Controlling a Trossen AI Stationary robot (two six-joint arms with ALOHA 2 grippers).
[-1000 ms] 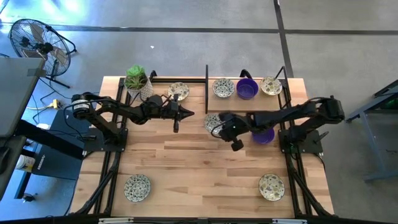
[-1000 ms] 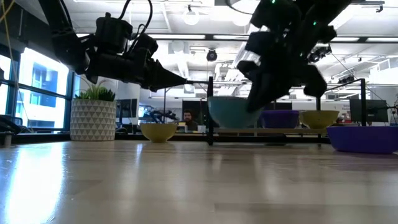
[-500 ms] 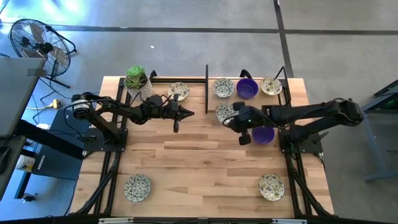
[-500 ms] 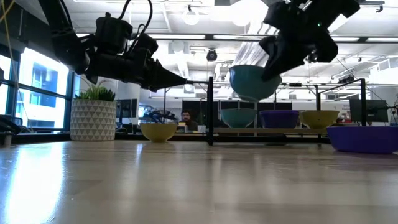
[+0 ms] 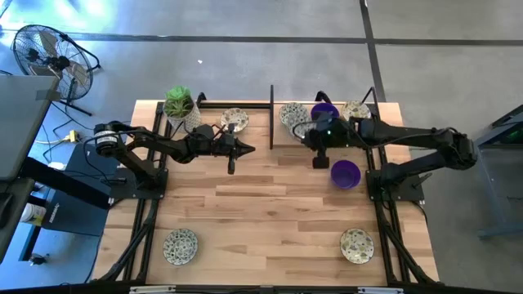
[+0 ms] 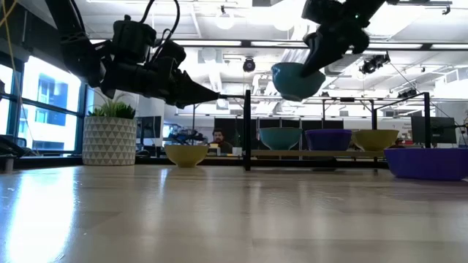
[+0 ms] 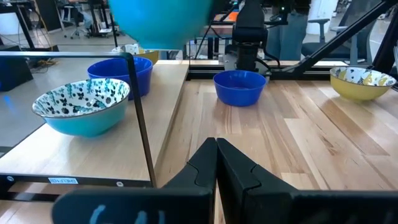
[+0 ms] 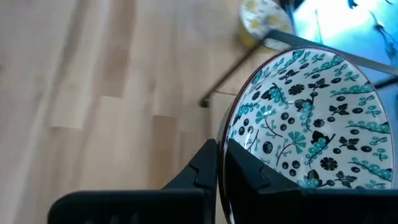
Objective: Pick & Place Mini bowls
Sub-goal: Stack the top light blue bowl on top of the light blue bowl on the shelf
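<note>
- While carrying a patterned bowl (image 6: 296, 78) by its rim, right hand (image 5: 320, 139) is clamped on it, airborne above the shelf (image 5: 327, 139).
- Step: transport; shelf bowls (image 6: 327, 139) sit right below the hand.
- Next: lower into the matching teal bowl on the shelf, release.
- Left hand (image 5: 243, 149) closed, empty, waiting well apart.

Table (image 5: 270, 212): light wood planks, bare across its middle. White patterned pot with a green plant (image 5: 180, 106) stands upright at the far left corner. Black metal frame (image 5: 272, 114) rises along the far edge, with an upright post near the centre. Floor fan (image 5: 45, 57) sits on grey concrete beyond the left side. Low view: a person (image 6: 219, 140) is seated in the office behind, with ceiling lamps overhead.
</note>
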